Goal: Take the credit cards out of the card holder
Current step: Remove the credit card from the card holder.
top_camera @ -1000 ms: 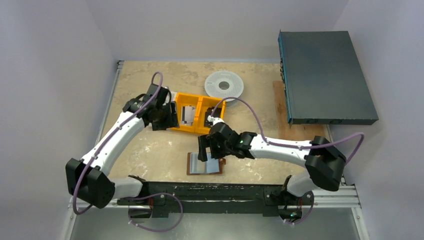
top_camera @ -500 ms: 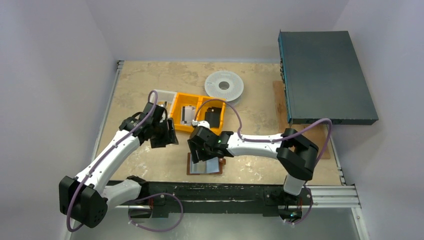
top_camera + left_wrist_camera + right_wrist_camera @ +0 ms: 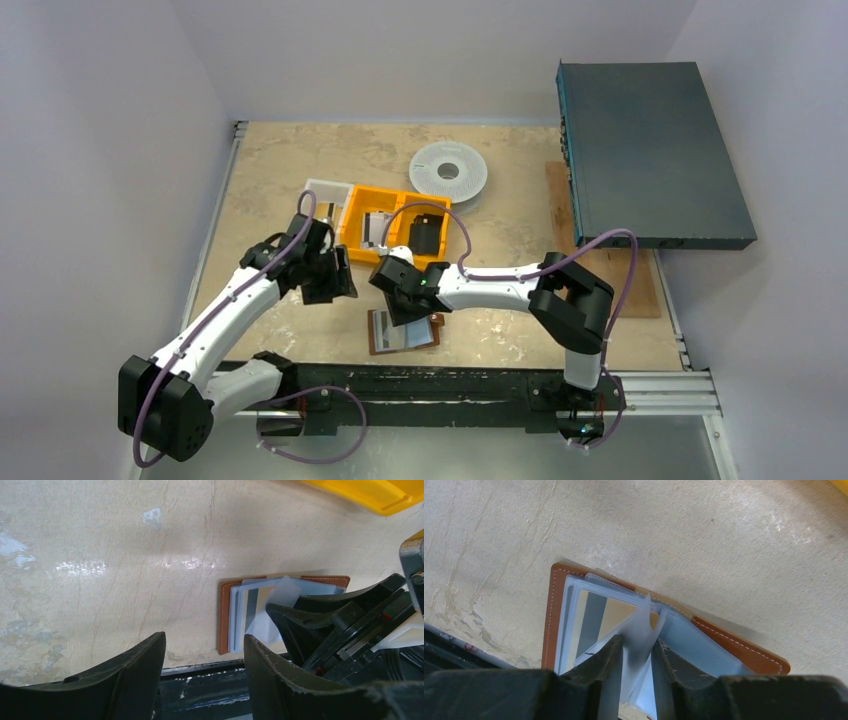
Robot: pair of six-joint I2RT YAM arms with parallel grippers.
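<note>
My right hand has a clear plastic sleeve between narrow fingers. The sleeve stands tilted out of the single card holder, which lies open on the surface. A striped card lies sleeved inside. My left hand, half spread and empty, hovers near the holder's left. One orange bin sits beyond.

The card holder lies on the table near its front edge, before the bins.
</note>
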